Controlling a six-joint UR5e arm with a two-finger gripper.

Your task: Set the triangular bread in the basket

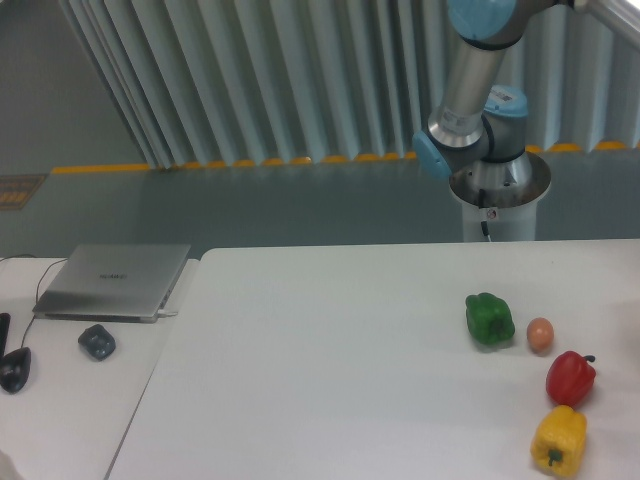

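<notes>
The triangular bread is not in view, and no basket shows either. Only the robot arm's base and lower joints (478,120) show at the back right behind the table; the arm runs up out of the top edge. The gripper is out of view.
On the white table (330,380) at the right lie a green pepper (489,319), a small brownish egg-shaped ball (540,334), a red pepper (571,377) and a yellow pepper (559,438). On the left side table are a closed laptop (115,280), a small dark object (97,342) and a mouse (14,368).
</notes>
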